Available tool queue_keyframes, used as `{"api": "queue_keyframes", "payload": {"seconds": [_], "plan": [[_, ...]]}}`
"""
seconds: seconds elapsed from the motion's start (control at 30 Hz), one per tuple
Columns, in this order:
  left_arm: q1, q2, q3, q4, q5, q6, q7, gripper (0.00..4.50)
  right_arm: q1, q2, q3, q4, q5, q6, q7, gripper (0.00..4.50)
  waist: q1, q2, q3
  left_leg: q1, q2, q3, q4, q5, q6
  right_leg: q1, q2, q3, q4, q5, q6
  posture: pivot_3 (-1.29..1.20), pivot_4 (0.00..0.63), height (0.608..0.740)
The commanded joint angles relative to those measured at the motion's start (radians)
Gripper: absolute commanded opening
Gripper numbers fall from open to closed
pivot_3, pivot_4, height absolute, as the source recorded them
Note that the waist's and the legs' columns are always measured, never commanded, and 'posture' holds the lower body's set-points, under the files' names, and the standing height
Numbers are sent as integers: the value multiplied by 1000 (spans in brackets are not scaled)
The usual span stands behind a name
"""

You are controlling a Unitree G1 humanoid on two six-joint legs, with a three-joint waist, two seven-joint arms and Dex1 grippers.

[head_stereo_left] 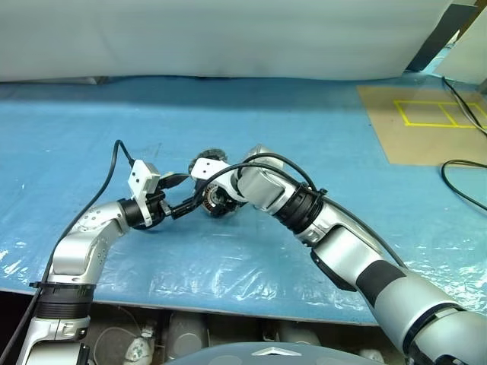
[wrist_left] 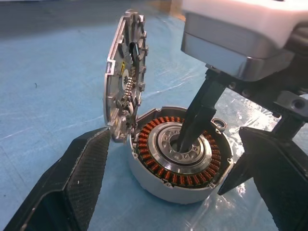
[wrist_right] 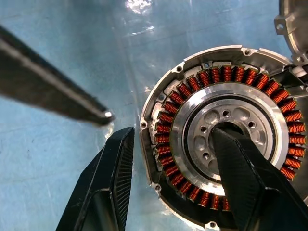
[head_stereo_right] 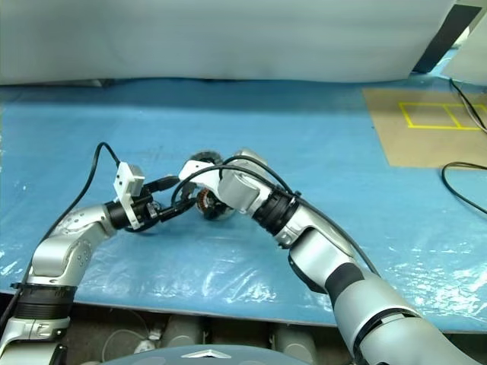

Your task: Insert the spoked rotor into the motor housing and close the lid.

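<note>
Now the motor housing [wrist_left: 179, 159] sits on the blue table [head_stereo_left: 319, 137] with the spoked rotor [wrist_right: 226, 137] seated inside its copper windings. Right gripper [wrist_right: 185, 159] straddles the wall, 1 finger down the rotor's hub, not clamped. Left gripper [wrist_left: 178, 192] spreads wide above the table, left of the housing (lid [wrist_left: 124, 91] standing on edge at its rim).

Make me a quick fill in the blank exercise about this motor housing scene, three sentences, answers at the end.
1. The motor housing sits on a ____ plastic sheet.
2. One finger of the right tool reaches into the housing's ____ hole.
3. The lid is not lying flat; it stands ____ on its edge at the housing's rim.

Missing words: blue; centre; upright.
</note>
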Motion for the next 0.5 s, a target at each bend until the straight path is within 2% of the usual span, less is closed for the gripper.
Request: {"api": "queue_keyframes", "payload": {"seconds": [0.03,0.1,0.2,0.5], "plan": [[-5,18,5,-51,-26,17,-12,4500,33,-36,52,-5,84,35,17,2612,2,0,0,0,0,0,0,0,0,0,0,0,0,0,0,0,150,740],[-4,23,7,-58,-33,28,-15,4500,28,-53,56,-27,112,44,11,2612,6,0,0,0,0,0,0,0,0,0,0,0,0,0,1,0,150,740],[0,31,8,-67,-45,45,-19,4500,-6,-74,46,-39,165,62,12,3192,6,0,0,0,0,0,-1,0,0,-1,0,0,0,2,5,0,150,740],[2,38,6,-74,-50,55,-17,4500,-84,-149,-4,-96,302,79,-20,3192,16,0,0,-3,0,0,-2,0,0,-3,0,0,-1,2,6,0,150,740]]}}
